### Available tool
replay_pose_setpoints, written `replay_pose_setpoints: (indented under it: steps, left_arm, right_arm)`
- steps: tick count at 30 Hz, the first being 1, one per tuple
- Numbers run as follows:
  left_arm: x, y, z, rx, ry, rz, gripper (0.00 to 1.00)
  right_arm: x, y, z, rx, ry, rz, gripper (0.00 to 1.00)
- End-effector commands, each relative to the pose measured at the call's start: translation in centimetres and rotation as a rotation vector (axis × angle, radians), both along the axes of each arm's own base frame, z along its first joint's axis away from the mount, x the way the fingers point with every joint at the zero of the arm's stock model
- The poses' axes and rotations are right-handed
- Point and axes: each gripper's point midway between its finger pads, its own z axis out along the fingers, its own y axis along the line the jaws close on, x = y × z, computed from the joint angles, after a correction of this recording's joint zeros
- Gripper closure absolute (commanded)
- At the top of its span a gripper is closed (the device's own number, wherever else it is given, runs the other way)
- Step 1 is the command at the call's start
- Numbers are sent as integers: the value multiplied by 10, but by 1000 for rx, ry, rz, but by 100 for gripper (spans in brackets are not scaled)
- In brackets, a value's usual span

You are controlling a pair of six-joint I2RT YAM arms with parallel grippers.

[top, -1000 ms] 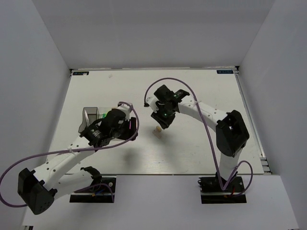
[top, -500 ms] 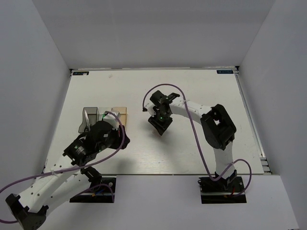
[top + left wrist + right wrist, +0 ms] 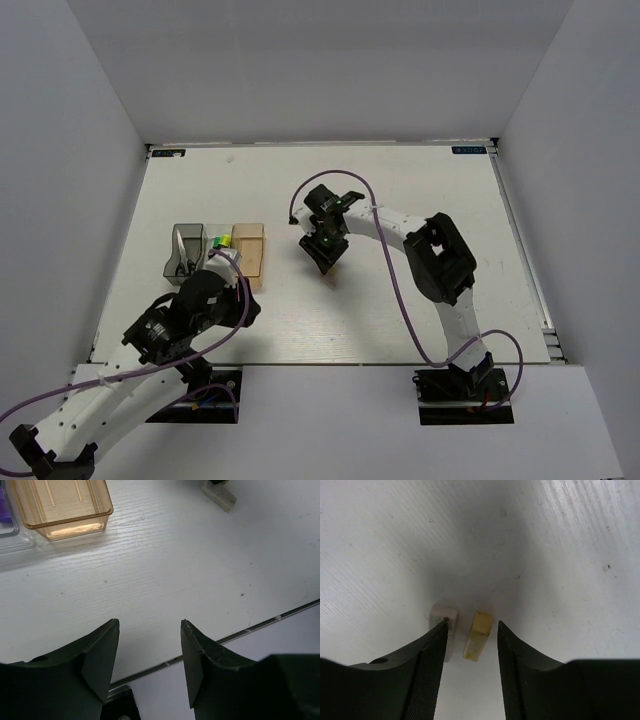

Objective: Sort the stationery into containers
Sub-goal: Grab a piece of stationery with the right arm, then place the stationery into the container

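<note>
Right gripper [image 3: 472, 624], jaws spread, has come down astride the beige eraser [image 3: 479, 635] on the table right of the tan box [image 3: 249, 262]. The white eraser [image 3: 442, 614] touches one jaw. Left gripper [image 3: 150, 630], spread and empty, has backed nearward. An eraser pickup looks next.

bright, even light from above; table [image 3: 420, 190] shadows are soft. right wrist view: a dim grey shadow lies just beyond the erasers [image 3: 480, 630].

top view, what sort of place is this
Probably a robot lab test cell: a white table boxed in by plain white walls, with a cabled left arm and right arm bolted at its near edge.
</note>
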Motion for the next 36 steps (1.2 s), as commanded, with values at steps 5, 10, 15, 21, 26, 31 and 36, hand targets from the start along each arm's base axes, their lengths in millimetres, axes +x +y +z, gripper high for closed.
replay_pose_setpoints:
  steps: [5,10,15,21,26,31,36]
  left_arm:
    - [-2,4,-4,6,2,12,37]
    - [-3,4,-3,1,-1,15,38]
    - [-3,5,-1,-7,-12,20,38]
    - [-4,6,2,-28,-28,26,40]
    - [-2,7,11,-50,-61,35,41]
    - [-1,12,24,-73,-108,55,42]
    - [3,17,39,-97,-163,89,42]
  right_arm:
    - [9,-4,-3,-30,-29,-24,64]
    - [8,-6,12,-22,-46,-6,90]
    - [5,-9,27,-17,-51,22,100]
    - [12,16,77,94,-80,44,100]
    - [2,71,128,311,-103,143,100]
    - [-11,112,153,509,-113,234,100]
    - [-11,150,161,678,-166,343,100]
